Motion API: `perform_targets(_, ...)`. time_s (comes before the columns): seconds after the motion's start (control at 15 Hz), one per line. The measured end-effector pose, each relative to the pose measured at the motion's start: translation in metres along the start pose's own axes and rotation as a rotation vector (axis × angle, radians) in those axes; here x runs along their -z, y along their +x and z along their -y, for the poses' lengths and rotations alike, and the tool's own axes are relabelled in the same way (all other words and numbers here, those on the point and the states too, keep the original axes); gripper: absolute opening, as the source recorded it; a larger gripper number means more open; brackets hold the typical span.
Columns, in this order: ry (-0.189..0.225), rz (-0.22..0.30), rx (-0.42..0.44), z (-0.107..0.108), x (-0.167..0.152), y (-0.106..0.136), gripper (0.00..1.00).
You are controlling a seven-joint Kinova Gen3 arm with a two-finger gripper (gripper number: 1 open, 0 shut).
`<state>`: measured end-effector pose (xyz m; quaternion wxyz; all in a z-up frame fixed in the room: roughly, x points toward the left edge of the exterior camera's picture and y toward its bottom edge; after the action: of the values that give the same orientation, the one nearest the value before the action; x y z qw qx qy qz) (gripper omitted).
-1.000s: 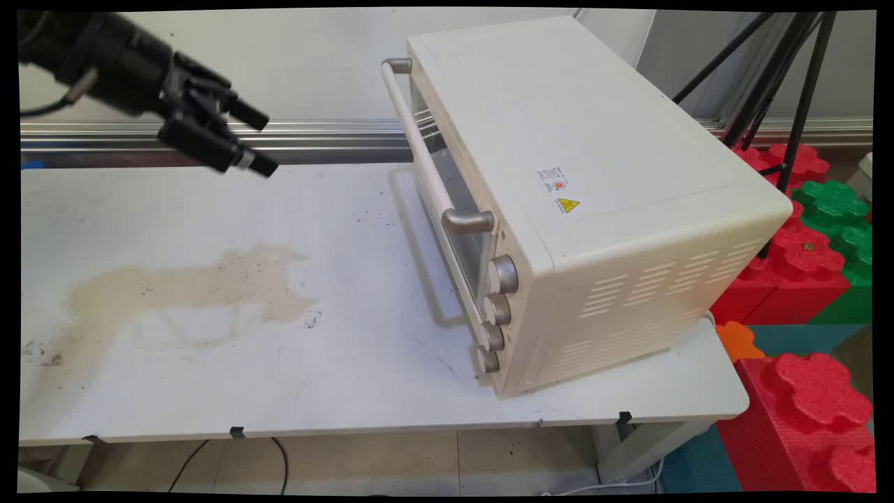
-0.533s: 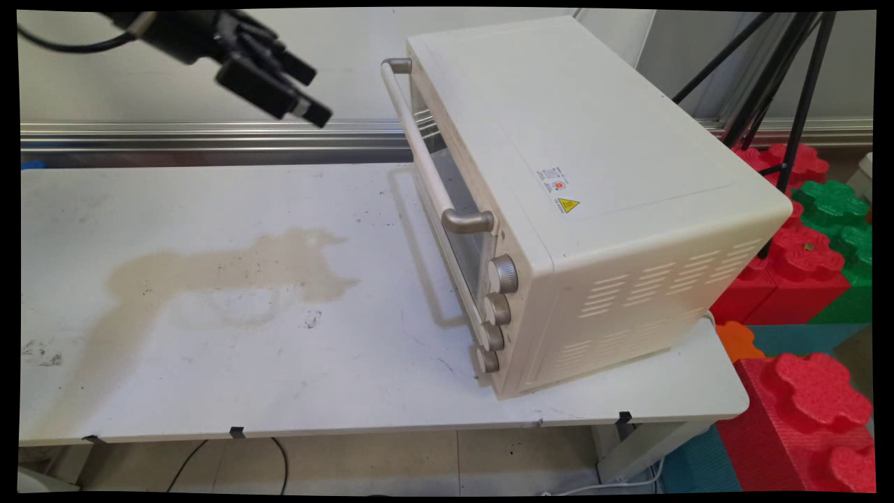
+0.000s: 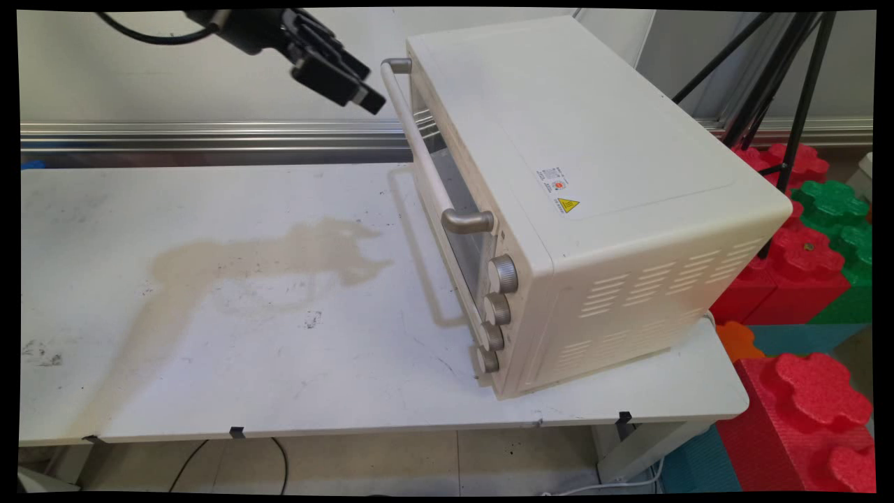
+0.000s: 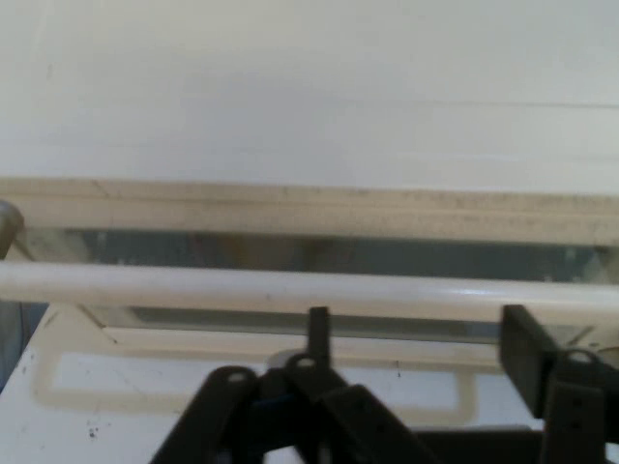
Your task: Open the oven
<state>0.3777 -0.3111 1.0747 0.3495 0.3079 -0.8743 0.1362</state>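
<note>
You see the fingers (image 4: 527,353) standing apart, with nothing between them. In the hand view one finger rises at 6 o'clock and the other at 4 o'clock, and both tips reach up to the handle (image 4: 290,287) without closing on it. The gripper (image 3: 362,87) hangs in the air just beside the far end of the handle (image 3: 419,143), at 9 o'clock from it in the main view; you cannot tell from the pictures whether it touches the bar.

The handle is a cream bar on two metal brackets, running across the top of the glass door (image 3: 454,185). The door is closed. The oven (image 3: 580,161) occupies the table (image 3: 209,349) at 3 o'clock, with its door facing 9 o'clock. Four knobs (image 3: 494,311) sit in a column at the near end of the oven front.

The arm's shadow (image 3: 265,255) lies on the table at 9 o'clock from the oven. Red and green foam blocks (image 3: 810,265) stand off the table at 3 o'clock.
</note>
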Motion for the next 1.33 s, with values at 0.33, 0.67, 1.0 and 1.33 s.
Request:
perform_targets(0.33, 0.004, -0.002, -0.002, 0.001, -0.022, 0.011, 0.00)
perform_targets(0.67, 0.002, 0.003, 0.012, -0.001, -0.049, 0.017, 0.00)
perform_targets(1.0, -0.003, 0.012, 0.026, -0.003, -0.075, 0.019, 0.00)
perform_targets(1.33, -0.007, 0.026, 0.039, -0.005, -0.093, 0.017, 0.00)
